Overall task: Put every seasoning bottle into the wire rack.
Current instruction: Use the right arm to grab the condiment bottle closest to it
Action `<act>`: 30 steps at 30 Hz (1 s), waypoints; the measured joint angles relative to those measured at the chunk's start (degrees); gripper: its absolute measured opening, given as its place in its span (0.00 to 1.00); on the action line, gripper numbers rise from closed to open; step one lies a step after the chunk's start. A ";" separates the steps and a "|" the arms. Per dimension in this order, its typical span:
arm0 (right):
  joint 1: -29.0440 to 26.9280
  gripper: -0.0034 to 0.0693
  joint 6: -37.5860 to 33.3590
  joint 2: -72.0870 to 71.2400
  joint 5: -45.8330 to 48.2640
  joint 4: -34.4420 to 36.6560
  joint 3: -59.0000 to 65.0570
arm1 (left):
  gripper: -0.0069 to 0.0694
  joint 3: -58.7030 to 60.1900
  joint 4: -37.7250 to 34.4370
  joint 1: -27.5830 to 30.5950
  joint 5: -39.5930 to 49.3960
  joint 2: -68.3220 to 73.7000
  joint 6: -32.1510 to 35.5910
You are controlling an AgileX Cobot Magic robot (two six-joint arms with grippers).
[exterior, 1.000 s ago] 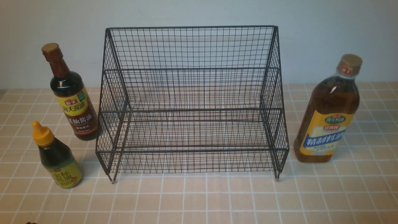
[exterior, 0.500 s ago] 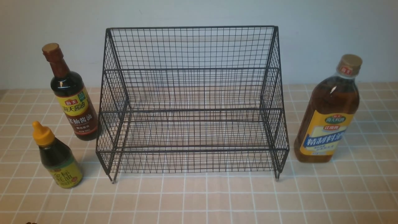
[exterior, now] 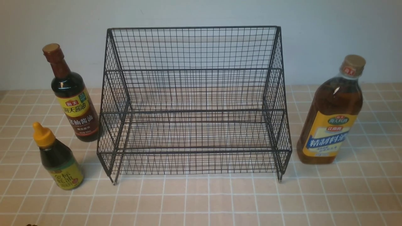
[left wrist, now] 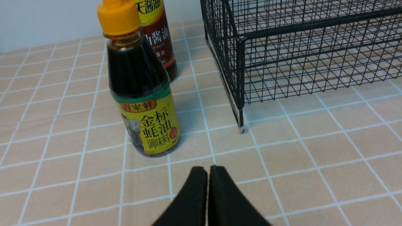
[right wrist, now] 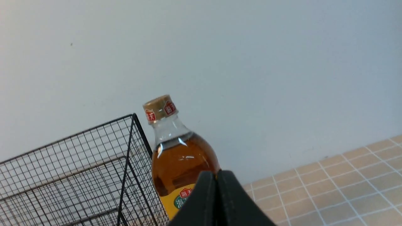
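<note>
The black wire rack [exterior: 193,103] stands mid-table with both tiers bare. On its left stand the tall soy bottle [exterior: 71,97] and, nearer me, the small dark bottle with the yellow nozzle cap [exterior: 58,158]. The large amber bottle [exterior: 331,116] stands upright on the rack's right. Neither gripper shows in the front view. In the left wrist view my left gripper [left wrist: 208,169] is shut and holds nothing, a little short of the small bottle [left wrist: 141,88]. In the right wrist view my right gripper [right wrist: 216,174] is shut and holds nothing, with the amber bottle [right wrist: 177,157] behind it.
A beige tiled cloth [exterior: 201,201] covers the table. A pale wall [exterior: 201,12] rises close behind the rack. In the left wrist view the rack's front corner leg [left wrist: 241,124] stands beside the small bottle.
</note>
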 joint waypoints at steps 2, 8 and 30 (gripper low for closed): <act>0.00 0.03 0.00 0.00 0.00 0.05 0.00 | 0.08 0.00 0.00 0.00 0.00 0.00 0.00; 0.00 0.03 3.62 0.00 -6.41 1.79 0.00 | 0.08 0.00 0.00 0.00 0.00 0.00 0.00; 1.45 0.18 6.61 43.58 4.37 -17.61 -41.22 | 0.08 0.00 0.00 0.00 0.00 0.00 0.00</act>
